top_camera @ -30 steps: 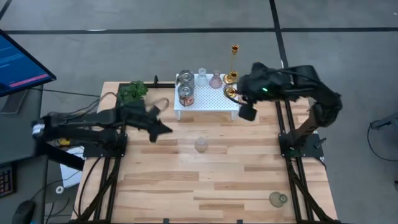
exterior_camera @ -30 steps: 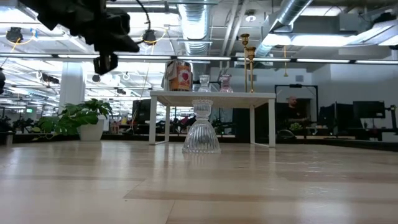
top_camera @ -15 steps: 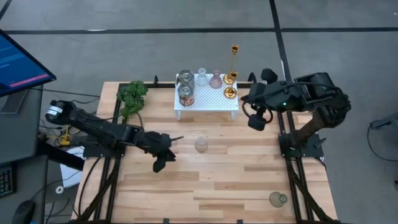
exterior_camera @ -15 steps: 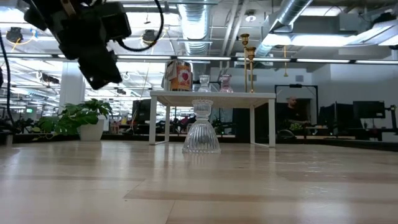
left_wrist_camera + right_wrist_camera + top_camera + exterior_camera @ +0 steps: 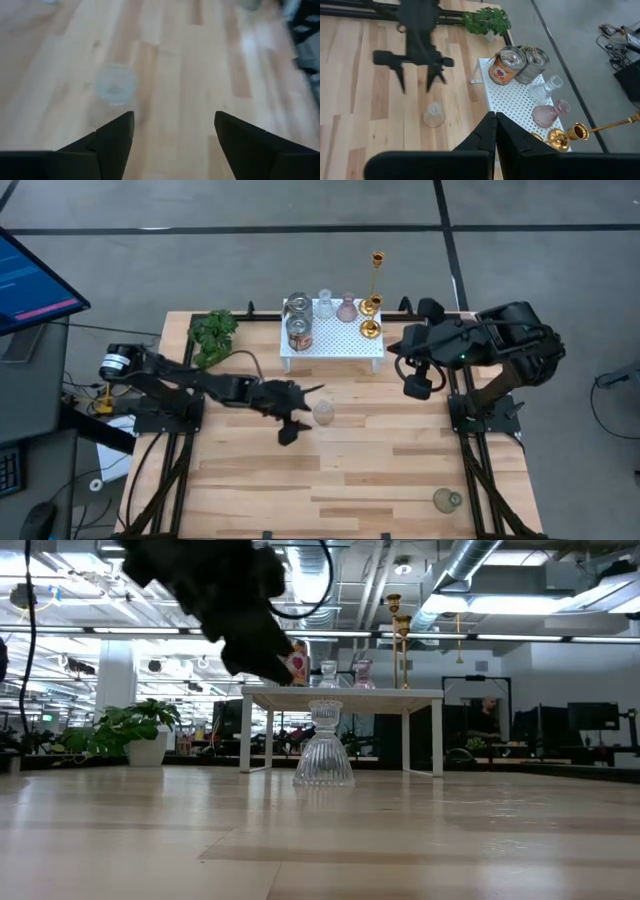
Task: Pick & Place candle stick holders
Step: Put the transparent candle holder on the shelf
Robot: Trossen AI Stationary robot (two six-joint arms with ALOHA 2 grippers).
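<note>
The gold candle stick holders stand on the right end of a white perforated shelf: a tall one with a thin stem and a short one. They also show in the right wrist view and the low view. My left gripper is open over the table's middle, just left of a clear glass vase, which stands on its base ahead of the fingers. My right gripper is shut, right of the shelf and clear of the holders.
Two tin cans, a clear vase and a pink vase share the shelf. A green plant sits at the far left. Another glass piece stands near the front right corner. Bare wood lies in front of the shelf.
My left gripper has swept from the table's left toward its middle, coming down close to the clear glass vase, and has opened. My right gripper has drawn back from the shelf's right end toward the right and near edges, staying shut.
</note>
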